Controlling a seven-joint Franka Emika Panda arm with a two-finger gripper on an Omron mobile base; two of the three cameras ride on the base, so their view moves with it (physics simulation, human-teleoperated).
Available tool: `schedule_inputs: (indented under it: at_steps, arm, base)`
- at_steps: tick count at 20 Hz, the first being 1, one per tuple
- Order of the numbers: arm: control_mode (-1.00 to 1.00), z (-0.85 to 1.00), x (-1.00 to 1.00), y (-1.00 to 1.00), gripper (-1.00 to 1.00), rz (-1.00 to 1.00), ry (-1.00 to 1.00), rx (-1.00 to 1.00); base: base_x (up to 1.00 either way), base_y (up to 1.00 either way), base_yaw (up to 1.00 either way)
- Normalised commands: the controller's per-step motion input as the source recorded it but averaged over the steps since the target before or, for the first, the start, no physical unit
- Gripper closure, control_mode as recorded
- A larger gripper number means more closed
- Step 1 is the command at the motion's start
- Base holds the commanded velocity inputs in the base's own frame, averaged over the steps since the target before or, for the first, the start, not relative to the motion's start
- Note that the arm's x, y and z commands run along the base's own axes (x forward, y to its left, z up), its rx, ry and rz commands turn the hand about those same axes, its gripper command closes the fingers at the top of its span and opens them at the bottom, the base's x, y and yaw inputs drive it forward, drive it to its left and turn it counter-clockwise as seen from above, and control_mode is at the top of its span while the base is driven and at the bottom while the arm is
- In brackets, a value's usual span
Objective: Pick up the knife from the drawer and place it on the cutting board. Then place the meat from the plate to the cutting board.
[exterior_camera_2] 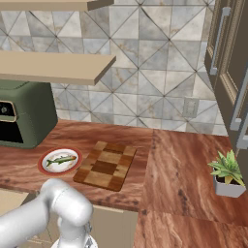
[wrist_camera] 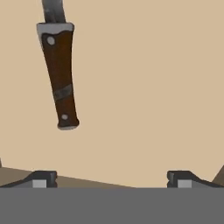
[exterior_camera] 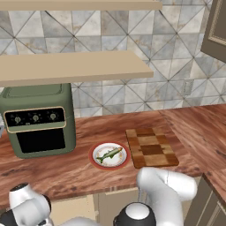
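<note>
Oven point(exterior_camera: 39, 119): green, standing at the left end of the surface point(exterior_camera: 66, 170), well apart from the work.
Plate point(exterior_camera: 109, 155): just beside the board's left edge, carrying the meat point(exterior_camera: 108, 154) laid at a slant.
Cutting board point(exterior_camera: 151, 147): bare, nothing on it yet; both placements not yet done.
Plant point(exterior_camera_2: 226, 174): far right on the surface, clear of any path to the board.
Knife point(wrist_camera: 59, 72): flat on the tan floor of the drawer point(wrist_camera: 144, 87), upper left in the hand view, handle nearest, blade running off the top edge.
Jaws point(wrist_camera: 111, 178): spread wide, holding nothing, tips low in the hand view and off to the right of the handle.
Step in hand: closing in on the knife inside the drawer.
Doing it well: shift toward the handle until it sits midway between the tips, turn the wrist so the fingers straddle the handle across its width, descend close to the drawer floor, then close on the thick brown part rather than the blade.
</note>
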Motion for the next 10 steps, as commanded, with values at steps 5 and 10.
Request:
schedule_inputs:
  at_steps: [5, 10]
  arm:
    - [-1.0, -0.23, 0.0, 0.27, -1.0, 0.01, -0.08, 0.0]
    - [-1.0, -0.19, 0.0, 0.29, -1.0, 0.0, -0.06, 0.0]
  base:
    - [0.0, 0.0, 0.0]
    - [0.0, 0.0, 0.0]
